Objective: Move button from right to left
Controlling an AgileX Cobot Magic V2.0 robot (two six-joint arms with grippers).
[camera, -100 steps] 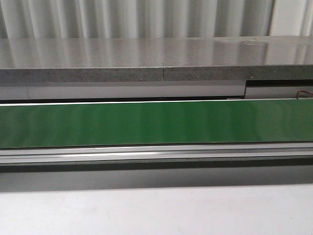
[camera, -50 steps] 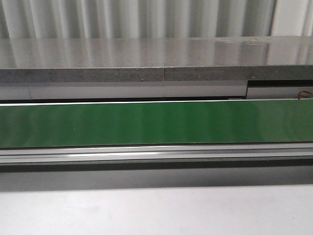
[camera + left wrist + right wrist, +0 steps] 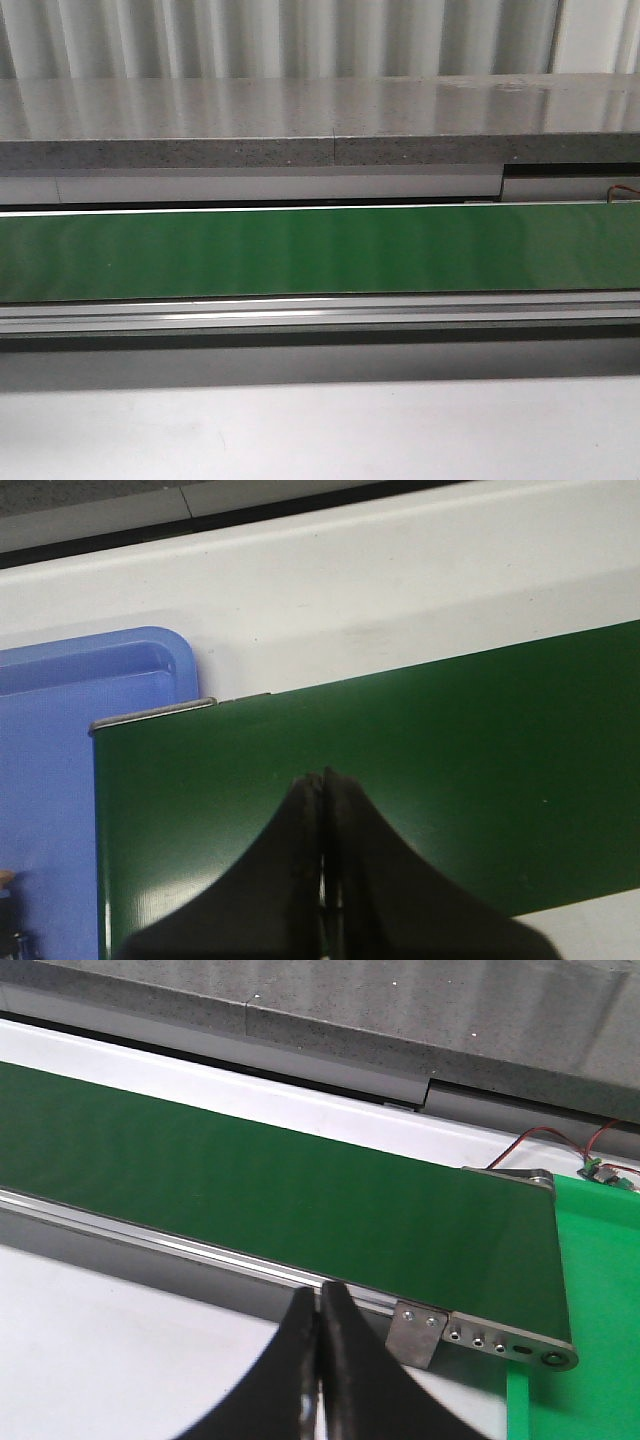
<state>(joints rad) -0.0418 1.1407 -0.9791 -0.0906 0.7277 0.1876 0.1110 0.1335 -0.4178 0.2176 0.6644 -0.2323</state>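
Observation:
No button shows plainly in any view. My left gripper [image 3: 322, 778] hangs shut over the end of the green conveyor belt [image 3: 400, 770], with nothing between its fingers. Beside that belt end lies a blue tray [image 3: 60, 780]; at the frame's edge a tiny orange and dark sliver [image 3: 6, 910] sits on it, too cut off to identify. My right gripper [image 3: 320, 1290] is shut and empty too, above the white table just in front of the belt's [image 3: 300, 1190] other end. Neither gripper appears in the front view, which shows only the bare belt [image 3: 320, 250].
A grey stone-like shelf [image 3: 320, 120] runs behind the conveyor. A metal side rail [image 3: 320, 315] lines the belt's near edge. A green tray [image 3: 600, 1290] sits past the right belt end, with red wires and a small circuit board [image 3: 598, 1172] beyond it.

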